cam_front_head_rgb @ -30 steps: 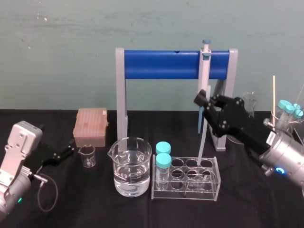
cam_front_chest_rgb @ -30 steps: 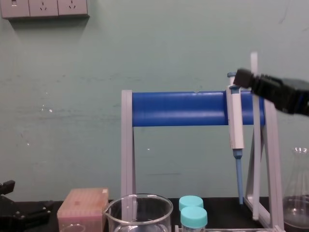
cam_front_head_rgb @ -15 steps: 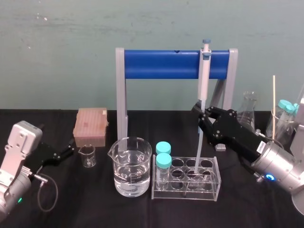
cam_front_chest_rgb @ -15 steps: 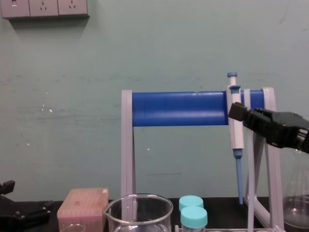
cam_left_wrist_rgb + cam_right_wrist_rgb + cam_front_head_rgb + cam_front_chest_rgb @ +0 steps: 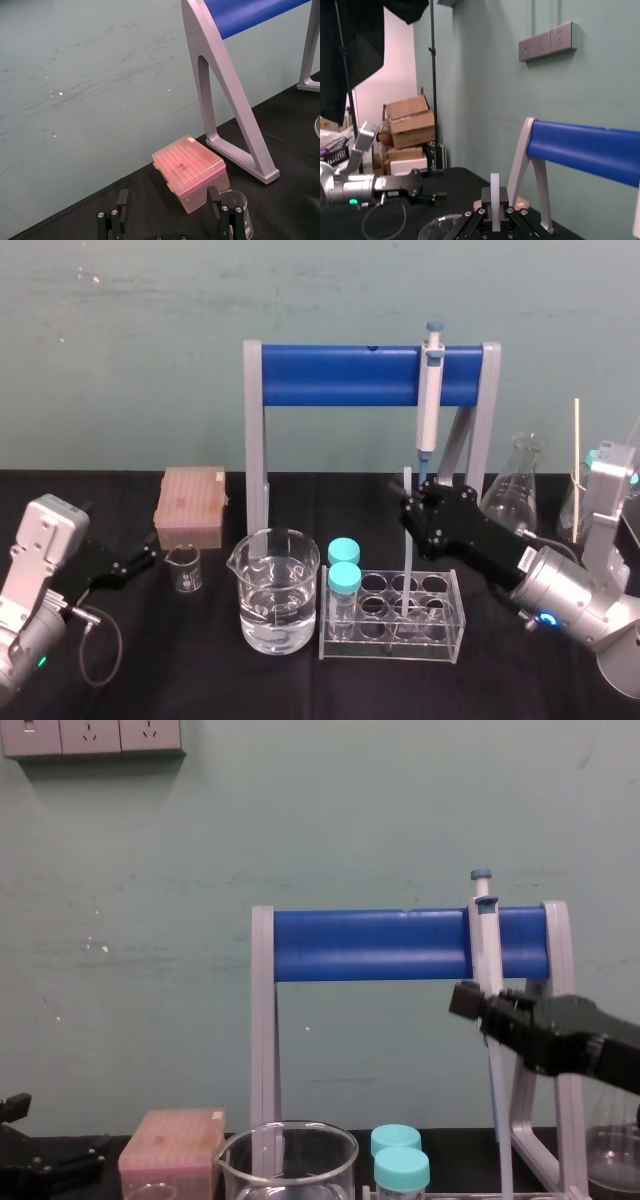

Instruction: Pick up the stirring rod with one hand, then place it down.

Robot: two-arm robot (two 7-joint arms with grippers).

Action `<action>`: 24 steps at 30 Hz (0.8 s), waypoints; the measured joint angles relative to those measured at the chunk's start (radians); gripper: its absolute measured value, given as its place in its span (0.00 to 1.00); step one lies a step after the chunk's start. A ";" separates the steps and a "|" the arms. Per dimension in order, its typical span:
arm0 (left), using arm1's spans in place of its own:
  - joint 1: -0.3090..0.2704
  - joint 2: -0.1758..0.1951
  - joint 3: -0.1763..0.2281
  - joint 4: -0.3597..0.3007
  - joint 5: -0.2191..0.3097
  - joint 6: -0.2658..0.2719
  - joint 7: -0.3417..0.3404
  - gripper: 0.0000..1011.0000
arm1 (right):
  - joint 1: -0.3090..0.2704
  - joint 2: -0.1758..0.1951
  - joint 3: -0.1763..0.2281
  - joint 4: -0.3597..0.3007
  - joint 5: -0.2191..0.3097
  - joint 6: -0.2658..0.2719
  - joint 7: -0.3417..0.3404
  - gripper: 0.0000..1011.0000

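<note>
The right gripper [image 5: 410, 505] clamps the stirring rod [image 5: 405, 572] upright, its lower end inside the test-tube rack [image 5: 440, 645]; a tilted release could topple it. The left gripper [image 5: 140, 562] idles, jaws apart, left of the rack.

head view looking down, chest view low and level, both share blue rack [image 5: 340, 376]

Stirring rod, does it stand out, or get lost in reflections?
Head view: the pale stirring rod stands out against the black right gripper and cloth, merging lower down with highlights on the clear rack; the parked left gripper blends into the cloth. Right wrist view: the rod shows clearly against the gripper.
</note>
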State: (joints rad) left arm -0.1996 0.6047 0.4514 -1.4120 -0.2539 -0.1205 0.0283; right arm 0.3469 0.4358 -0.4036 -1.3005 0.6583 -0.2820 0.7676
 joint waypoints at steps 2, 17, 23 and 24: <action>0.000 0.000 0.000 0.000 0.000 0.000 0.000 0.99 | 0.003 -0.002 -0.004 0.014 -0.010 -0.002 0.000 0.07; 0.000 0.000 0.000 0.000 0.000 0.000 0.000 0.99 | -0.010 -0.024 -0.006 0.054 -0.025 0.030 -0.033 0.07; 0.000 0.000 0.000 0.000 0.000 0.000 0.000 0.99 | -0.015 -0.027 -0.007 0.058 -0.036 0.034 -0.042 0.07; 0.000 0.000 0.000 0.000 0.000 0.000 0.000 0.99 | -0.016 -0.027 -0.007 0.058 -0.037 0.034 -0.043 0.07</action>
State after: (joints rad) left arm -0.1995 0.6047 0.4514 -1.4120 -0.2539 -0.1205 0.0283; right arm 0.3312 0.4083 -0.4104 -1.2423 0.6210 -0.2477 0.7248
